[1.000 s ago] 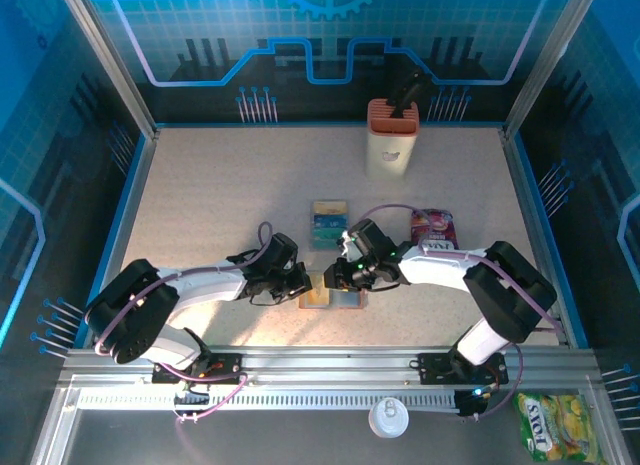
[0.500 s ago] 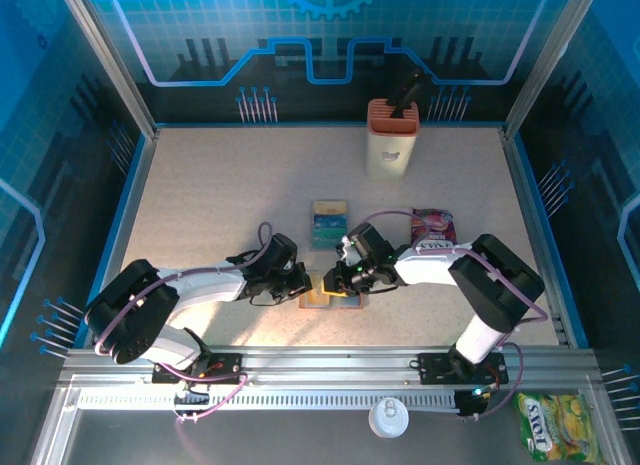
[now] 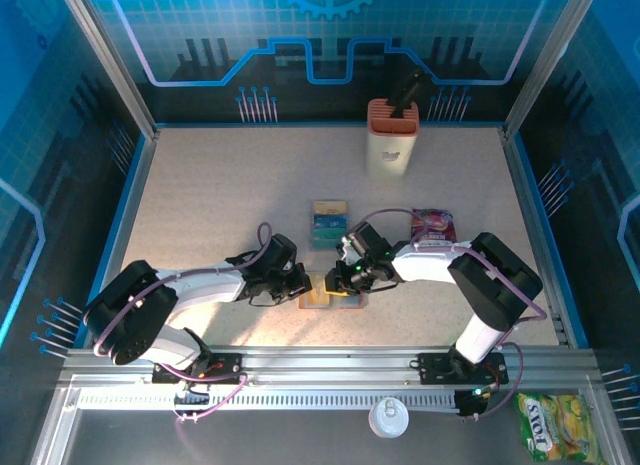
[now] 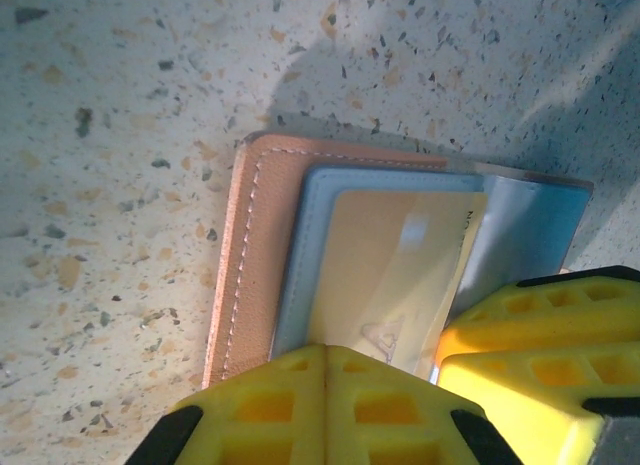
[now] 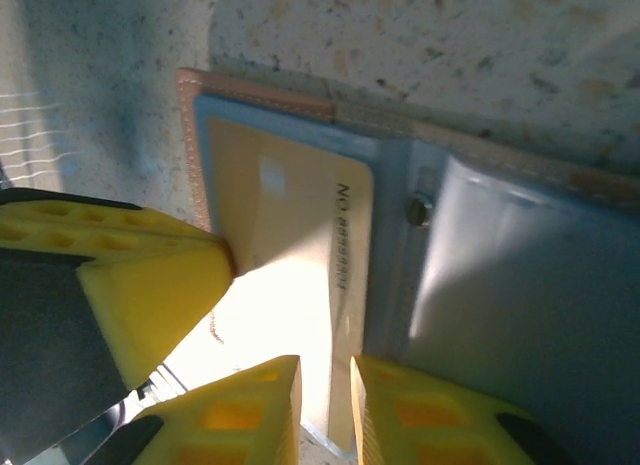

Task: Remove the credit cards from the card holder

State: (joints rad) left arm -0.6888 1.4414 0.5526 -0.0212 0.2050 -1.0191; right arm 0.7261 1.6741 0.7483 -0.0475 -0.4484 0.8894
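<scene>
The left gripper (image 4: 325, 367) is closed, its tips pressing on the holder (image 4: 245, 255) at the orange card's (image 4: 385, 255) near edge. The right gripper (image 5: 325, 400) stands a slit apart at that card's side; whether it grips is unclear. From above, both grippers cover much of the holder, and the teal cards (image 3: 329, 223) and packet (image 3: 433, 225) lie just beyond.

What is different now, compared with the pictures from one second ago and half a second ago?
The right arm's elbow swung left, toward the middle. The right gripper now stands nearly closed over the orange-tan card; whether it grips it is unclear. The left gripper stayed shut, resting on the card holder. The loose cards and snack packet did not move.
</scene>
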